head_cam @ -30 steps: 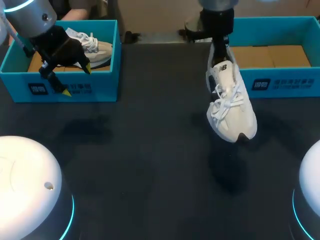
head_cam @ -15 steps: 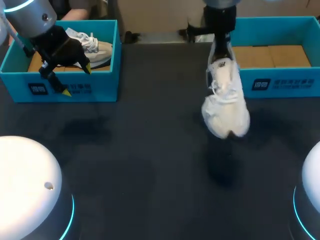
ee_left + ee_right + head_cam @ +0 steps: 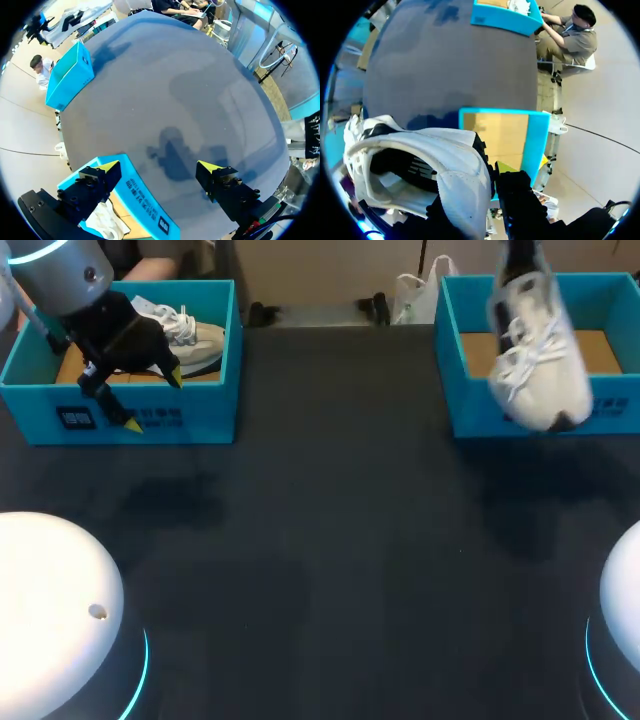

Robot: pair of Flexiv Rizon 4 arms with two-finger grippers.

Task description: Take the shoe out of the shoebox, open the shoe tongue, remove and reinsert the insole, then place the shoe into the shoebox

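Your right jaws grip the shoe by its heel. It hangs toe-down, long axis upright, over the near wall of the right shoebox. Your left jaws stand wide, far left.

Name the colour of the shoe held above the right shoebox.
The shoe is white with black trim; the head view shows it best.

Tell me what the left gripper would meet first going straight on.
Probably the bare table, just past the left box: only it and the box's lettered wall show between the left gripper's open fingers. One finger hangs close to the box's wall, so it might graze.
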